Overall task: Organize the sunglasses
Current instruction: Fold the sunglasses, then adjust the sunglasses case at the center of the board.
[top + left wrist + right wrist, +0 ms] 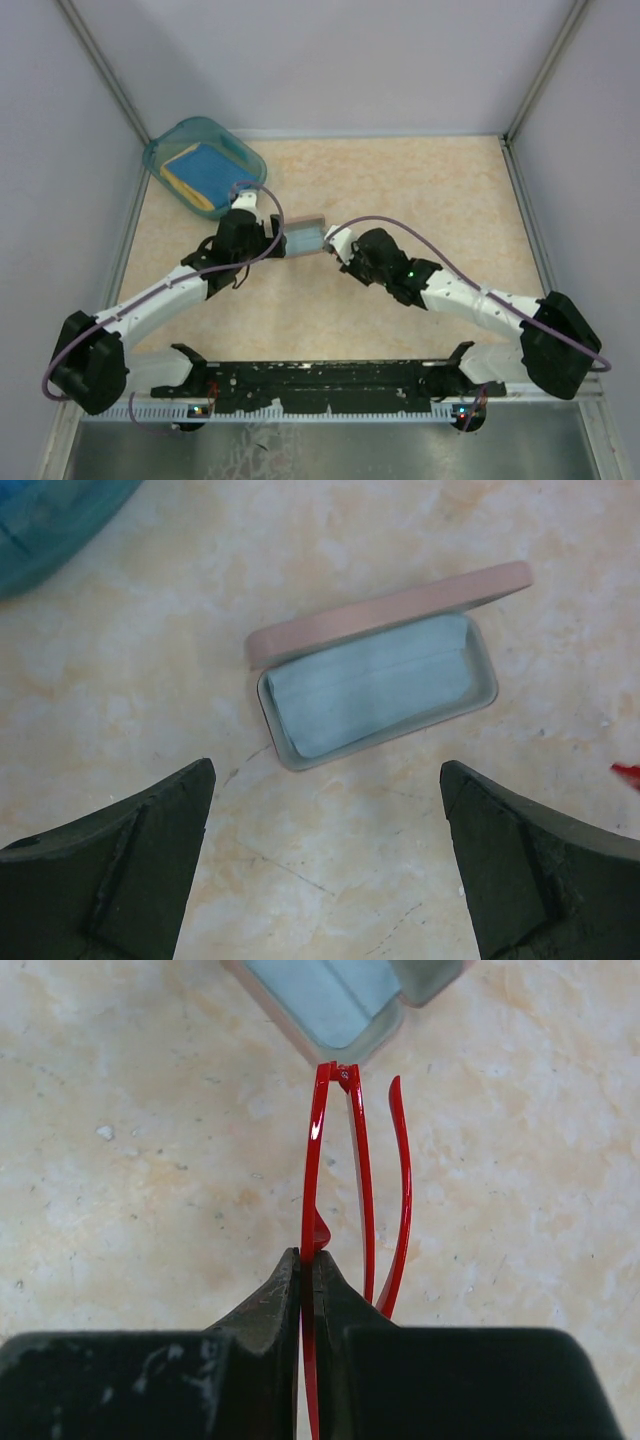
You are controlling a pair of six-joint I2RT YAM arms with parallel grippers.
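My right gripper [308,1255] is shut on the sunglasses [309,1175], pinching the thin red frame edge-on, with the folded temple arms to the right. They hang just above the table, their far end near the corner of the open pink case [375,1045]. In the left wrist view the case [390,610] lies open with a light blue cloth [370,685] lining its tray. My left gripper [327,768] is open and empty just short of the case. A red tip of the sunglasses [625,772] shows at that view's right edge. From above, the two grippers [268,245] [335,245] flank the case [303,238].
A teal plastic bin [160,160] holding a blue and yellow cloth stands at the back left, close behind my left arm. Grey walls enclose the beige table [430,200] on three sides.
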